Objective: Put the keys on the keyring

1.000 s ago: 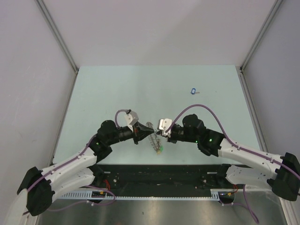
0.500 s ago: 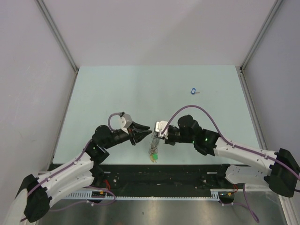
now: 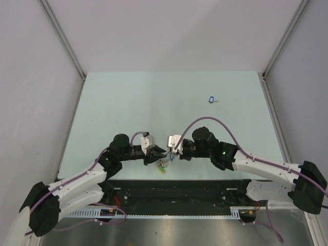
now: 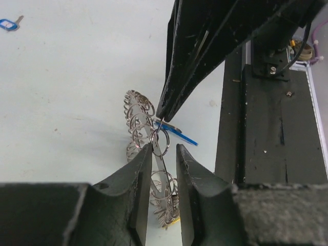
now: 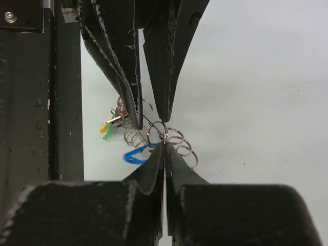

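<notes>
Now pinching the keyring (image 5: 179, 141) by one small loop in the fully closed right hand (image 5: 164, 146), near the desk's (image 3: 128, 97) near edge. Flanking that loop with the slightly parted left hand (image 4: 164, 148), clamping nothing. Well apart, farther up: one blue-tagged key (image 3: 210, 99).

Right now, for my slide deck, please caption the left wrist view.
Shut right fingers pinch the keyring by one small loop while the parted left fingers flank that loop.
</notes>
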Robot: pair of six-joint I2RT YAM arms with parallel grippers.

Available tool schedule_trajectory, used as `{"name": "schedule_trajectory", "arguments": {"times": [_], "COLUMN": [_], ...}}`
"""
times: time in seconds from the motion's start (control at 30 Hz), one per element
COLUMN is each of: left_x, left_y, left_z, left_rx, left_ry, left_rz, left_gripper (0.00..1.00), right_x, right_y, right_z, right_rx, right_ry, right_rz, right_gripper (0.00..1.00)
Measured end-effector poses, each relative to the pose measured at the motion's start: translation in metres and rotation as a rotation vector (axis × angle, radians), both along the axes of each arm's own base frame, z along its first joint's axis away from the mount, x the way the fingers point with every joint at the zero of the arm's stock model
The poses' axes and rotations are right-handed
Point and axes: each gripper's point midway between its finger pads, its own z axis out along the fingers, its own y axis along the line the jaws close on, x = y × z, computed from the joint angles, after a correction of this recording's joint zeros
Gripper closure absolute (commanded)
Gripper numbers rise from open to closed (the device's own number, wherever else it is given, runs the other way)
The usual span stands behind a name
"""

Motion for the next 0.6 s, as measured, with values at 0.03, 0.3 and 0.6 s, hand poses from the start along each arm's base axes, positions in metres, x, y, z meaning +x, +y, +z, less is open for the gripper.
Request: {"name": "schedule_trajectory", "arguments": {"times": [0.03,0.3,0.6], "left_x": [-0.0003,-0.0015,-0.0020], "left_y": [0.0006,0.0035,0.0009], "left_z": [-0.0007,-0.0019,-0.0024], "left_rx": [0.003,0.005,0.018], "left_ry": [-0.007,-0.034,-0.020], "left_rz": [-0.010,-0.074,-0.099], "left_gripper": [0.69,0.69,0.64], "right_x": [-0.0005,-0.0031,-0.0066], "right_y": [-0.0001,0.0010,0.0020], "right_z": [-0.0005,-0.0009,-0.0014], "right_rx": [-0.003,-0.005,-0.011], "right_ry": [-0.001,-0.004,-0.005], "right_rz": [0.002,0.013,0.024], "right_gripper": [1.00,1.00,1.00]}}
